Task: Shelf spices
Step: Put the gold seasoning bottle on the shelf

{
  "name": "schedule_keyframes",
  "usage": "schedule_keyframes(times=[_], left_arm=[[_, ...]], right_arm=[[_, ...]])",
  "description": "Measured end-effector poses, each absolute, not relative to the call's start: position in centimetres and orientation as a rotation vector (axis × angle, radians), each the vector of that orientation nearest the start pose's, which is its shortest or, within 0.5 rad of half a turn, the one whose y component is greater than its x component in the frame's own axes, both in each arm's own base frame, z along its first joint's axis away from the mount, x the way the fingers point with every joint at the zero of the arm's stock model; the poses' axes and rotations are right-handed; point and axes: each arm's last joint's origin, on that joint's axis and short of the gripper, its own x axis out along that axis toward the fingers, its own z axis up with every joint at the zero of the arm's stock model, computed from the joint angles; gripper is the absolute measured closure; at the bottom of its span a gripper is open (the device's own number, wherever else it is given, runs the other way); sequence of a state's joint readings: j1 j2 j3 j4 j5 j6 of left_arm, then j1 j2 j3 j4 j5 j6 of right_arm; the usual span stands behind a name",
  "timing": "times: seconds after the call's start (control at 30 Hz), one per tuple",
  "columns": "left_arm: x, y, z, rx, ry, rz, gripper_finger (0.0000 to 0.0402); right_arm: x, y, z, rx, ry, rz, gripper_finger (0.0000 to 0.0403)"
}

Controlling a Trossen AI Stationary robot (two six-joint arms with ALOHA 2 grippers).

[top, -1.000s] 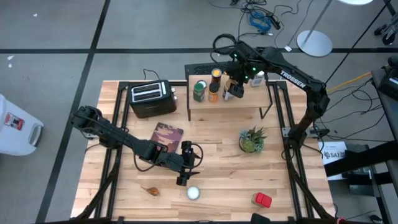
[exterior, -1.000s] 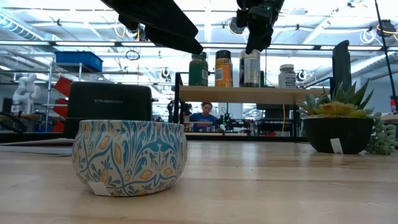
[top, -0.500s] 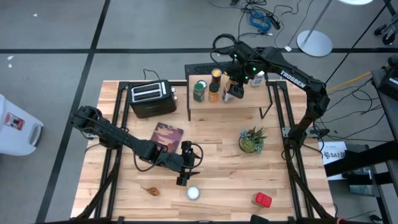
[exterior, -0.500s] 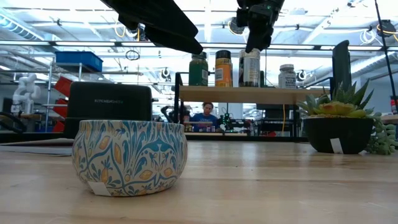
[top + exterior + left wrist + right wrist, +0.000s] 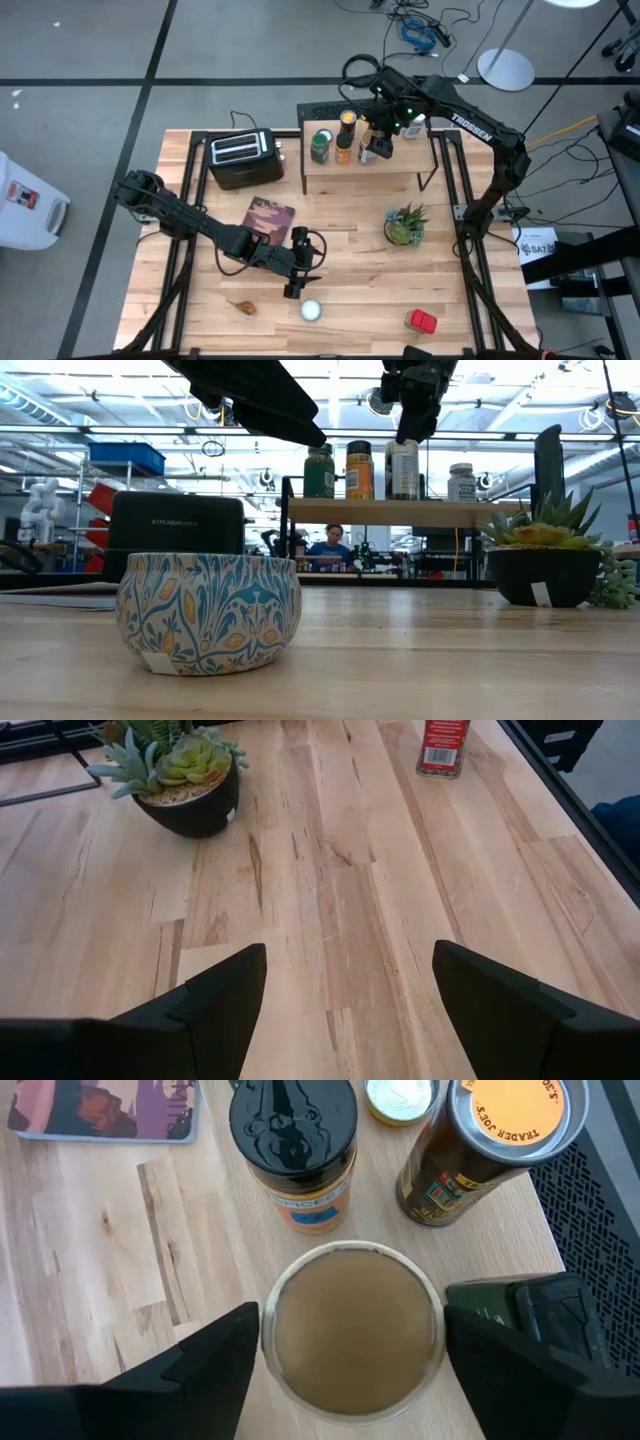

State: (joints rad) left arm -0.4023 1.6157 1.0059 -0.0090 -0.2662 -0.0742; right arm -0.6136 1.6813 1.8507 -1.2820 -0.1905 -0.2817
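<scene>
Fig.: the shelf (image 5: pixel 365 165) is standing at the far edge of the worktop (image 5: pixel 350 260), just right of the black toaster (image 5: pixel 240 160); all places below are given rel. to the shelf.

R end effector (image 5: pixel 378 140) is hovering over the shelf top, directly above a tan-topped jar (image 5: pixel 350 1330). In the R wrist view its fingers (image 5: pixel 215 1355) are standing apart on either side of that jar w/ no clear gap showing on either side, but open, not gripping. The jar is sitting upright, long axis vertical, lid pointing up at the wrist camera.

Other spices on the shelf, all upright w/ long axes vertical: a green-topped jar (image 5: pixel 321 146) toward the shelf's left end, a black-lidded orange jar (image 5: pixel 344 150) beside it, a yellow-topped tin (image 5: pixel 347 120) behind that one, and a white-capped jar (image 5: pixel 461 481) toward the right end.

Off the shelf: a white-topped floral tin (image 5: pixel 311 310) at the worktop's near edge, sitting flat w/ lid up; a red-topped container (image 5: pixel 422 321) standing upright, near-right of the shelf; a small tan item (image 5: pixel 243 306) left of the floral tin, orientation unclear.

L end effector (image 5: pixel 292 290) is hanging well above the worktop, well in front of the shelf and near the floral tin, fingers (image 5: pixel 215 1000) spread open and holding nothing.

A potted plant (image 5: pixel 404 225) and a book (image 5: pixel 268 219) are lying between the shelf and the near edge.
</scene>
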Motion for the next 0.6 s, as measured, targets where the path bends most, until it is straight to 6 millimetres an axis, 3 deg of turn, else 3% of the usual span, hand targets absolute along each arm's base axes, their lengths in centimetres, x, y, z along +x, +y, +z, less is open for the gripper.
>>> schedule_keyframes(times=[0.6], left_arm=[[32.04,-12.81,22.06,0.132,0.589,-0.110,0.0104]], right_arm=[[26.87,-17.68,38.19,0.146,1.067,-0.213,0.0092]])
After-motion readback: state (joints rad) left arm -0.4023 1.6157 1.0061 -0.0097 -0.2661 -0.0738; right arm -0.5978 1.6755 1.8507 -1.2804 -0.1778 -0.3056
